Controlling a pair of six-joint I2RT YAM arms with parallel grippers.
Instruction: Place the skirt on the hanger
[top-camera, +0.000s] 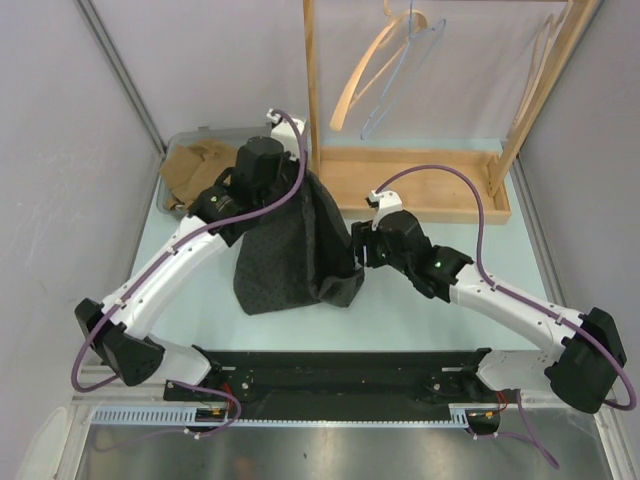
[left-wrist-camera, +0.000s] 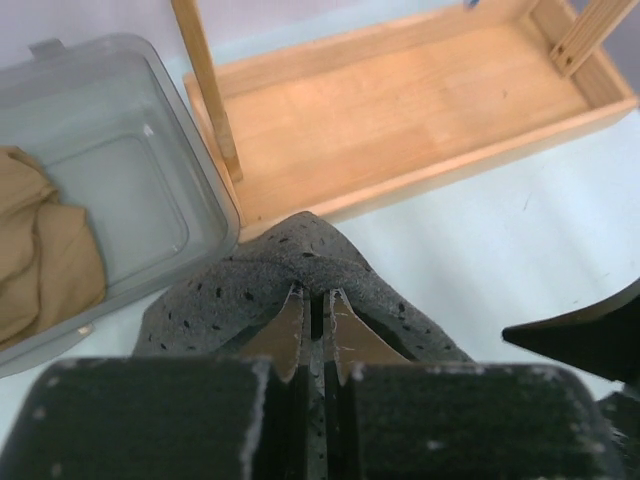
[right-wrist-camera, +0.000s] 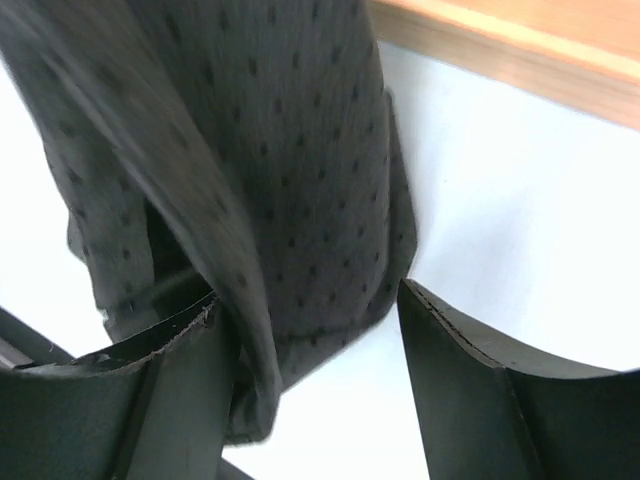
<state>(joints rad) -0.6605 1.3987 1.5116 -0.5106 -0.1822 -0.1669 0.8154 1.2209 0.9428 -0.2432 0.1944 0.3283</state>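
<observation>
Over the table (top-camera: 400, 320) we've got the dark dotted skirt (top-camera: 290, 250) dangling, pinched by our left gripper (left-wrist-camera: 315, 302); right gripper (right-wrist-camera: 308, 295) gapes around its edge.

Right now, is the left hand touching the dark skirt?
Touching. The left wrist view shows the left hand shut on a raised fold of the skirt, the cloth pinched tight.

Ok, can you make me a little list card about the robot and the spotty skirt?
skirt: dark with spots, lifted by its top, hanging down
left gripper: shut on the skirt's top fold
right gripper: open, fingers either side of the skirt's lower edge
hangers: on the wooden rack, nothing on them
bin: clear, tan cloth inside
</observation>
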